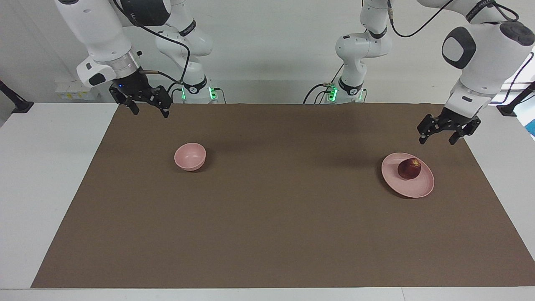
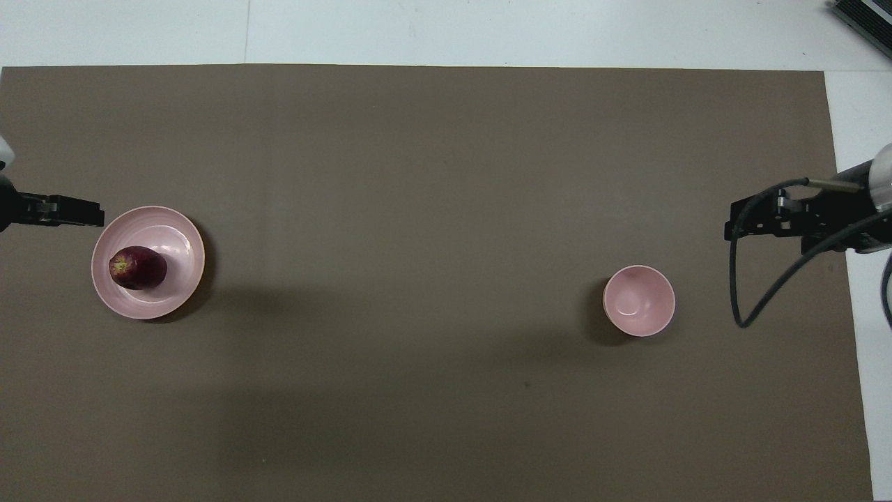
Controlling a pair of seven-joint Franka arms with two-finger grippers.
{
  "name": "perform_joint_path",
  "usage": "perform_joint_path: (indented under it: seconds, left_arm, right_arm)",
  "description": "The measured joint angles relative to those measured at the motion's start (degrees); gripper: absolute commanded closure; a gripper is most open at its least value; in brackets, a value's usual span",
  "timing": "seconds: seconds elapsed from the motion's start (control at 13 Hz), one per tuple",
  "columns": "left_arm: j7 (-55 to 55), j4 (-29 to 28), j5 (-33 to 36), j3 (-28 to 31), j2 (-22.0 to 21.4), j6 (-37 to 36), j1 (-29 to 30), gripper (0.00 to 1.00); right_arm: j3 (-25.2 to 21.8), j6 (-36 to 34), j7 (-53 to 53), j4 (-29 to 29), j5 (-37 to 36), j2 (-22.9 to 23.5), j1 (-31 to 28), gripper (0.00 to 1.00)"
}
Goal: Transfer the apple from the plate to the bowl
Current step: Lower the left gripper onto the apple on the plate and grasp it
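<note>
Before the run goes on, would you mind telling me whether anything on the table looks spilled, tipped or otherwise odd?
Nothing stands out. The apple sits on the plate, the bowl stands upright and empty, and both the left gripper and right gripper hang open, holding nothing.

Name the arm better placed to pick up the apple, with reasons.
Left. The left gripper hangs open beside the plate holding the apple; the right gripper is up at the bowl's end.
</note>
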Motion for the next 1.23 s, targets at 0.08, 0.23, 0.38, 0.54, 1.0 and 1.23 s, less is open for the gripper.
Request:
perform_joint_path:
  seconds: [0.08, 0.23, 0.38, 0.54, 1.0, 1.23]
  left_arm:
    - [1.41, -1.85, 0.0, 0.06, 0.67, 3.0, 0.85, 0.0]
    - [4.27, -3.8, 0.0, 0.11, 2.99, 6.55, 2.4, 0.0]
    - [5.05, -6.61, 0.0, 0.11, 6.53, 13.5, 2.96, 0.0]
    - [5.1, -10.28, 0.0, 0.07, 9.72, 22.74, 3.07, 0.0]
    - [5.11, -13.87, -0.19, -0.33, 8.96, 22.37, 3.09, 0.06]
    - [5.11, -14.01, -0.93, -0.37, 6.53, 16.01, 3.09, 0.81]
  right_arm:
    - [0.02, 0.38, 2.54, -0.12, 0.67, 0.78, 0.59, 0.0]
    - [0.06, 1.97, 7.26, -0.3, 1.03, 2.66, 2.13, 0.0]
    - [0.09, 3.29, 10.75, -0.4, 1.06, 4.56, 3.66, 0.0]
    - [0.12, 5.1, 13.39, -0.62, 1.1, 6.37, 4.85, 0.0]
    - [0.13, 10.34, 20.75, -1.46, 7.4, 10.87, 7.94, 0.0]
    - [0.14, 13.17, 23.54, -1.64, 12.62, 13.03, 9.41, 0.0]
